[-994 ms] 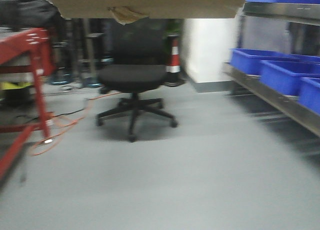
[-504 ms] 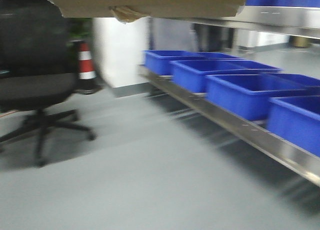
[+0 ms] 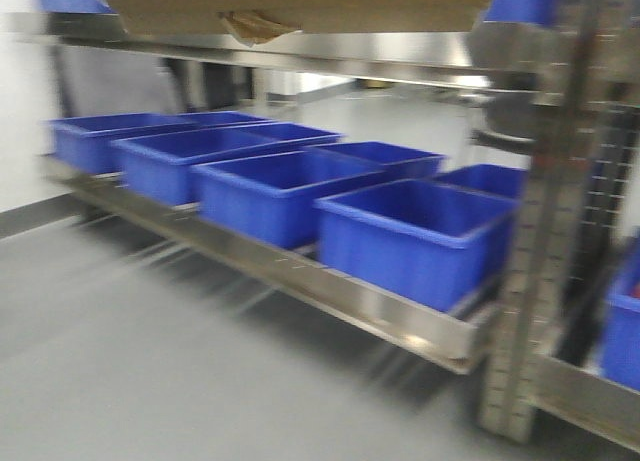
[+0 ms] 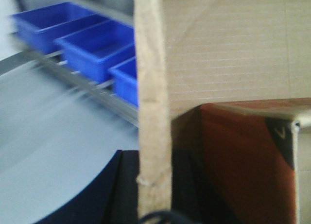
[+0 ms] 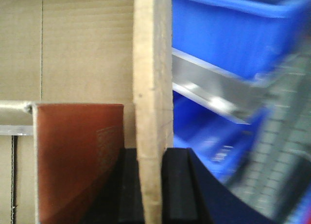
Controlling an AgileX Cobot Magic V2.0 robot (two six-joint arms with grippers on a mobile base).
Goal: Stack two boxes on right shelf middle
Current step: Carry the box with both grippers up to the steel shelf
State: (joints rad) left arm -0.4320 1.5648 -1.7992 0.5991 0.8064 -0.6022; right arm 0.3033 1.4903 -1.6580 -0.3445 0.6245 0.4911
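A brown cardboard box (image 3: 300, 6) with a torn yellowish tape flap (image 3: 255, 26) fills the top of the front view, held up by both arms. My left gripper (image 4: 154, 190) is shut on one upright cardboard wall (image 4: 153, 88) of the box. My right gripper (image 5: 154, 185) is shut on the opposite wall (image 5: 153, 63). A reddish-brown item (image 4: 243, 156) with a pale edge sits inside the box and also shows in the right wrist view (image 5: 77, 151). I see no second box as such. The shiny steel shelf rail (image 3: 300, 51) runs just behind and below the box.
Several blue plastic bins (image 3: 410, 236) stand in a row on a lower steel shelf board (image 3: 330, 286). A perforated metal upright (image 3: 535, 231) stands at the right, with another blue bin (image 3: 622, 326) beyond it. Grey floor (image 3: 120, 361) lies at the lower left.
The front view has swung right: the black office chair and traffic cone have left the frame and the shelf with blue bins now fills it. The box stays held in both grippers.
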